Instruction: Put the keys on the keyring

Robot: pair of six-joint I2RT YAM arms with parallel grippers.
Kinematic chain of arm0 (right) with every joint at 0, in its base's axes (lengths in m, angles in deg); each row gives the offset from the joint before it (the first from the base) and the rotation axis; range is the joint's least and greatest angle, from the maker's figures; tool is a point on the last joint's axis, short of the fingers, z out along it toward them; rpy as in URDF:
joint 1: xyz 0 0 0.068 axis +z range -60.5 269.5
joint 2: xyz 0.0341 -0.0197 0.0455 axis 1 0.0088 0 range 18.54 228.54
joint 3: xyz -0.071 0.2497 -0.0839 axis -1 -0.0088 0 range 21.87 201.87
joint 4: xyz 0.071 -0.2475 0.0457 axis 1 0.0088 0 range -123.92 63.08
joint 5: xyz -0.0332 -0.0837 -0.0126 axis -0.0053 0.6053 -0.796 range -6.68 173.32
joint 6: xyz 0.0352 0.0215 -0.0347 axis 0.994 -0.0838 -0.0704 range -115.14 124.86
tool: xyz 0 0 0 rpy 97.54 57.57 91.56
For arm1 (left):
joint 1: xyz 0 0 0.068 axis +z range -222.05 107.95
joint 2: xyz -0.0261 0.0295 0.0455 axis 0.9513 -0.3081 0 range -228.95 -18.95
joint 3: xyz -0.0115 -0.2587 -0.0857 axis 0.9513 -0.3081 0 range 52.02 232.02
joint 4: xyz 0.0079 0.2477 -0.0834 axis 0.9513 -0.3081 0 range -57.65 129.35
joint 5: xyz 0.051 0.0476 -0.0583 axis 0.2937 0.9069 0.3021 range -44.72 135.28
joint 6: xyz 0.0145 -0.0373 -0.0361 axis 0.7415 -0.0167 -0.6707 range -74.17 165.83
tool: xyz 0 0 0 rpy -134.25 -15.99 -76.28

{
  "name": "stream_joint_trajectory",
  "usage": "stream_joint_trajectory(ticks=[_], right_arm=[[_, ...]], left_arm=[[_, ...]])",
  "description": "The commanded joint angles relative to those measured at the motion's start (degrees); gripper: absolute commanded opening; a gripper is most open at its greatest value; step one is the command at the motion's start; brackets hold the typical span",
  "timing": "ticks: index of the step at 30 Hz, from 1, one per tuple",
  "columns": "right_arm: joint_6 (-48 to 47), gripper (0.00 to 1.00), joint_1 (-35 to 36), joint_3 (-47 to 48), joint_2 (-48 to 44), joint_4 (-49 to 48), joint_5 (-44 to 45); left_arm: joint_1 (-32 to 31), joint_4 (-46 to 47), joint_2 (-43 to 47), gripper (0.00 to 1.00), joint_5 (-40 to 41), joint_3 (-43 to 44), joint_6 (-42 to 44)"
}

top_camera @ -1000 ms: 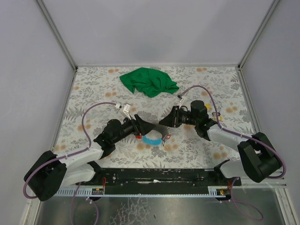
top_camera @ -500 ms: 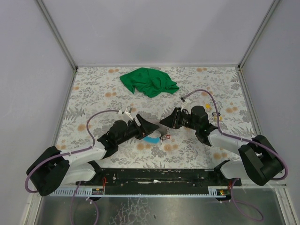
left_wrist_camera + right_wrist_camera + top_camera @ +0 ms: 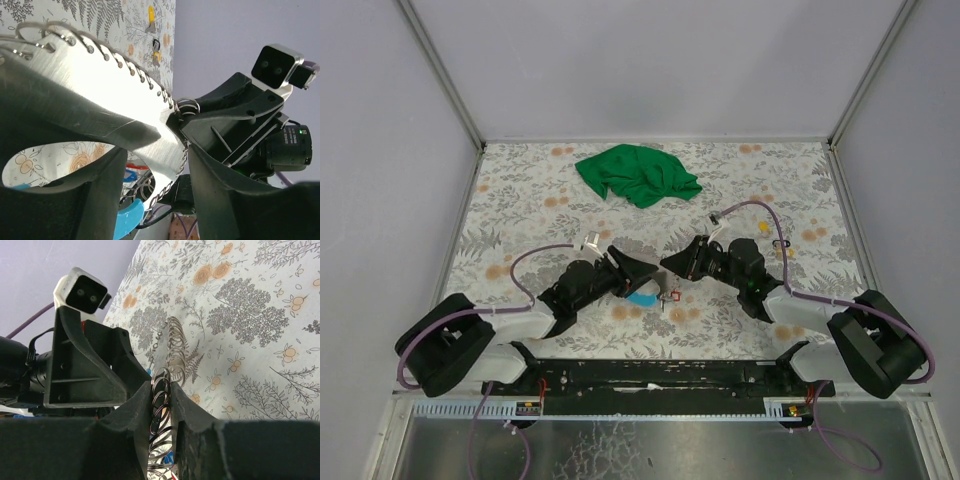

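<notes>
Floral-patterned table between plain lilac walls, grey metal corner posts.

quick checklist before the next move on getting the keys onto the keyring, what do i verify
1. Right gripper clamped on the keyring: ok, coils pinched between its fingers.
2. Left gripper close to the right one: ok, tips nearly meet in the top view.
3. Left gripper's hold on anything: not yet; whether it is closing, cannot tell.
4. Light blue handle located: ok, just below the left gripper.
5. Red key tag threaded on the ring: cannot tell.
6. Green cloth out of the way: ok, far side of the table.
</notes>
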Motion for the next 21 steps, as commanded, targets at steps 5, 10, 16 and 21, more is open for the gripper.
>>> stream_joint_trajectory(ticks=[5, 10, 16, 21], right_arm=[[2.2, 0.00, 2.3, -0.2, -2.1, -10.5, 3.8], [2.2, 0.01, 3.3, -0.6, -2.0, -11.4, 4.1], [2.7, 0.02, 3.6, -1.9, -2.3, -13.5, 4.8], [3.3, 0.04, 3.7, -2.1, -1.8, -15.5, 4.3]], left_arm=[[0.3, 14.1, -5.0, 0.37, 1.9, -1.4, -5.0], [0.6, 15.7, -5.9, 0.27, 3.0, -1.3, -3.7], [0.7, 24.2, -7.8, 0.21, 4.2, -3.2, -4.0], [0.7, 30.3, -9.4, 0.15, 4.3, -3.8, -4.1]])
